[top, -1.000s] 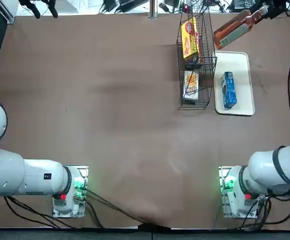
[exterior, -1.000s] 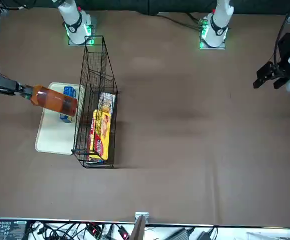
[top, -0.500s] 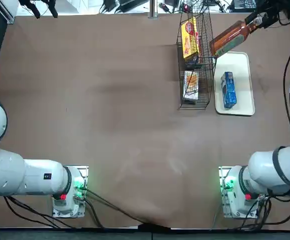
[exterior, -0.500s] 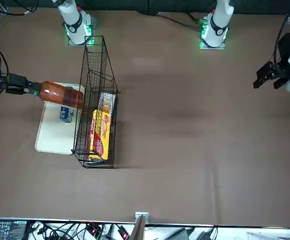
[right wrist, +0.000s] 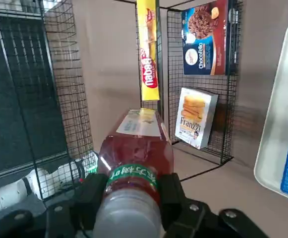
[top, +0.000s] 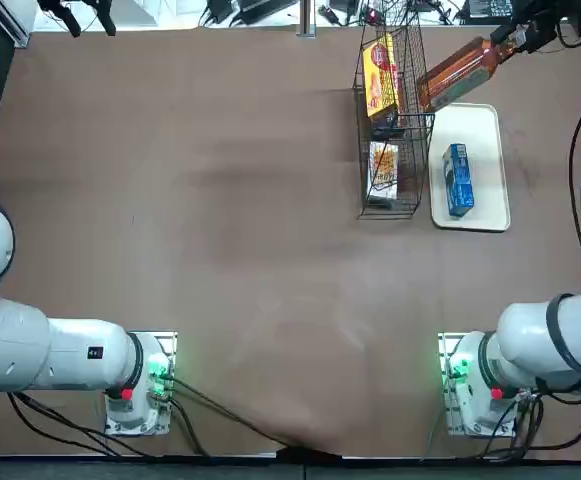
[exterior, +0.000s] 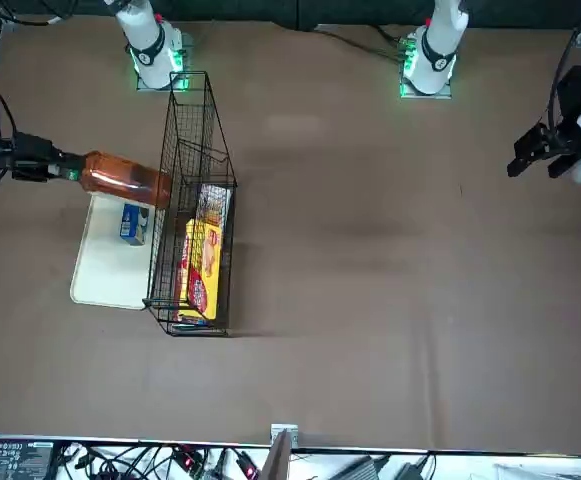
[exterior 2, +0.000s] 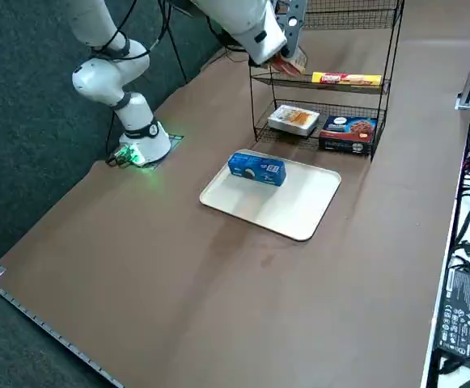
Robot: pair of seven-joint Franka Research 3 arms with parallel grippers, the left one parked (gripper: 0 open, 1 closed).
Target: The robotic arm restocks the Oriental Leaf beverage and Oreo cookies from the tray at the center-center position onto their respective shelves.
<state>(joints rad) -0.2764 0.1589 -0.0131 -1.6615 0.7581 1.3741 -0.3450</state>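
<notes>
Advanced toward the tall black wire rack (exterior 2: 348, 19) ahead of the black right gripper (right wrist: 136, 183), pinching the clear reddish-brown tea bottle (right wrist: 146, 156); likely approaching shelf insertion.

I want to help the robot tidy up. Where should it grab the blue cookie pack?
The blue pack lies flat on the white tray. The pincer should probably come from above and pinch its two long sides around the middle, since it's a narrow box. The right gripper holds the bottle at the rack.
</notes>
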